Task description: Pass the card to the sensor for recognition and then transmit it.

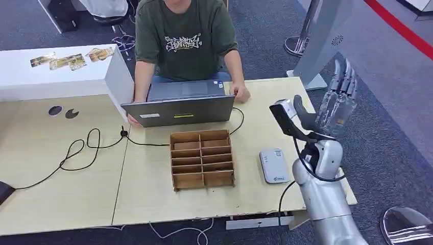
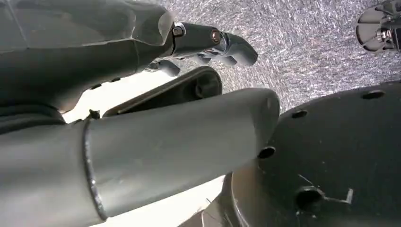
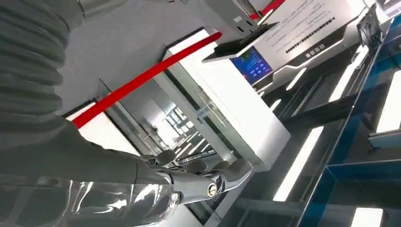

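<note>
- Grey carpet lies under a light wooden table [image 1: 153, 199]. What sits on it?
- A brown box with little slots [image 1: 202, 158] is in the middle. A white sensor [image 1: 273, 165] lies just beside it. A person [image 1: 184, 41] sits at the far side with a laptop [image 1: 178, 104].
- Where is the card?
- I cannot tell.
- And the right hand [image 1: 338, 97]?
- It is raised up past the table's edge, near the sensor. Its fingers [image 3: 222, 177] are stretched out, a little apart, holding nothing.
- The left hand [image 2: 208, 45]?
- It hangs over the carpet. Its fingers curl a bit and hold nothing.
</note>
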Tool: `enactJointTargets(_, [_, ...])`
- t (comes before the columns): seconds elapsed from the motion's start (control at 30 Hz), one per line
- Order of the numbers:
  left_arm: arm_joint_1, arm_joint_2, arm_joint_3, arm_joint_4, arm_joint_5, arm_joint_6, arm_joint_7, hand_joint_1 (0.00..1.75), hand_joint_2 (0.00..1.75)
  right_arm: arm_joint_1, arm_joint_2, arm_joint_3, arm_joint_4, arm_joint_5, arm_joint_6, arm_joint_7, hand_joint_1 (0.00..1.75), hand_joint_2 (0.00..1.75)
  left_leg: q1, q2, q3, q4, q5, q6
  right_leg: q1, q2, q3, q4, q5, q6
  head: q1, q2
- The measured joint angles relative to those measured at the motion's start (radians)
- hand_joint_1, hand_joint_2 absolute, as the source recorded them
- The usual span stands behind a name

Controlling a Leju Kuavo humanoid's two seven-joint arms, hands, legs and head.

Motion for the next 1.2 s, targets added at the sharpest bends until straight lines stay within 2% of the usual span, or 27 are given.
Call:
enactJointTargets(0.47, [0.012,-0.024,0.029,0.012,0.039,0.005,-0.019,0.00,0.00,0.225,0.006,0.000,-0.165,0.002,0.000,0.013,0.00,1.75,0.000,0.000,0.000,0.000,-0.001,0.001,0.000,0.000,0.000,0.000,-0.001,0.001,0.000,0.000])
enactJointTargets(0.97, [0.017,-0.056,0.049,0.052,0.073,-0.002,-0.035,0.00,0.00,0.413,0.006,0.000,-0.301,0.016,0.000,0.066,0.00,1.75,0.000,0.000,0.000,0.000,-0.002,0.002,0.000,0.000,0.000,-0.001,-0.001,0.001,0.000,0.000])
enactJointTargets(1.2, [0.018,-0.070,0.050,0.073,0.086,-0.003,-0.043,0.00,0.00,0.479,0.005,0.000,-0.333,0.031,0.000,0.115,0.00,1.75,0.000,0.000,0.000,0.000,-0.002,0.002,0.000,0.000,0.000,-0.001,-0.001,0.001,0.000,0.000])
